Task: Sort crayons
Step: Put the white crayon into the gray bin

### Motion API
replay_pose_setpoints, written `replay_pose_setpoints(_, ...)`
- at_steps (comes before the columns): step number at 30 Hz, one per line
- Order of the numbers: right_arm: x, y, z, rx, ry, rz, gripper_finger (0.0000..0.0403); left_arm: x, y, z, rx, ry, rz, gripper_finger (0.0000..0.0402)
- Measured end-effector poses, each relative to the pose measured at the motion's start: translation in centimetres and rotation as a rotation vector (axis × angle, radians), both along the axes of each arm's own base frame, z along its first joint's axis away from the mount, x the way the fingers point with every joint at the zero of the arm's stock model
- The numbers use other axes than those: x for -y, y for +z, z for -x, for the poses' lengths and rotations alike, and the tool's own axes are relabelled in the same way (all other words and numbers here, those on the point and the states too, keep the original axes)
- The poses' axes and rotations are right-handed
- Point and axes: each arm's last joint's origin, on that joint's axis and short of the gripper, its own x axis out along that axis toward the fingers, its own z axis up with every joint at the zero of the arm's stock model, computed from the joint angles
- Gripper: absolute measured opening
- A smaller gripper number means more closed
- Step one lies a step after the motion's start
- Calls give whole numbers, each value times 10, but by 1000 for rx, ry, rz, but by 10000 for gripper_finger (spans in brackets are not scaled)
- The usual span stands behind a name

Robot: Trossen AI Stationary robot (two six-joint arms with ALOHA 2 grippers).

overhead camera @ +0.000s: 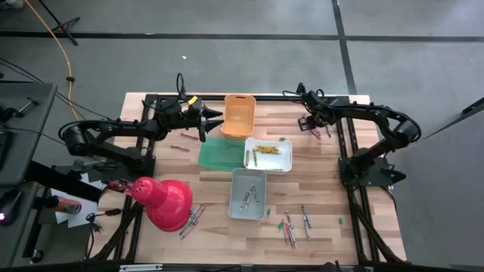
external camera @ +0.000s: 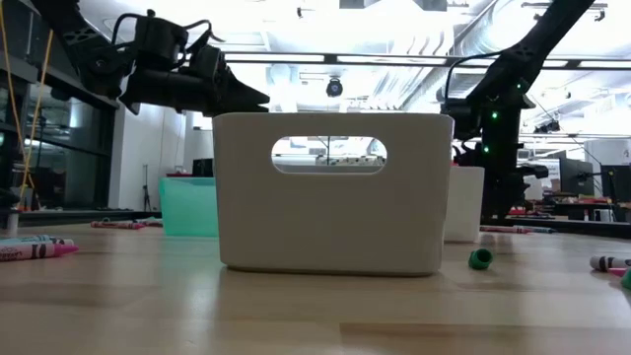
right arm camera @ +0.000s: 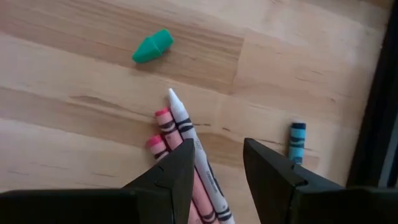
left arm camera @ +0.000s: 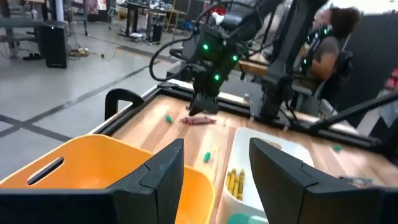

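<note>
Sorting partly done: yellow crayons (overhead camera: 265, 149) in the white plastic bin (overhead camera: 285, 163), some in the grey bin (overhead camera: 236, 205), loose crayons (overhead camera: 295, 224) scattered near; right gripper (right arm camera: 214, 165) open over a pink-and-white cluster (right arm camera: 177, 134) far right, left gripper (left arm camera: 214, 165) open, empty by the orange bin (left arm camera: 93, 162).

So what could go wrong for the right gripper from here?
The right gripper hangs open over a tight cluster: a white crayon lying against two pink crayons. Closing here may grab more than one colour, or pinch one and flick its neighbours aside. A blue crayon lies near the table's dark frame, so a nudge could push it under or off the edge.
</note>
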Motion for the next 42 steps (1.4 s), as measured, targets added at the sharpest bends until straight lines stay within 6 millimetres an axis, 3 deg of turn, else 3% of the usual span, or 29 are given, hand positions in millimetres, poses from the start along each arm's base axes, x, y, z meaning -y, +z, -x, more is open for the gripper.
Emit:
replay_pose_setpoints(19,-1,0,0,17,-45,-8,133,0,-3,0,-24,-1,11,168)
replay_pose_setpoints(31,-2,-17,-9,-36,-25,-27,133,0,-3,0,-27,-3,-5,168)
replay_pose_setpoints(42,-1,-20,-9,-55,-21,-33,127,0,-3,0,-27,-3,-7,168)
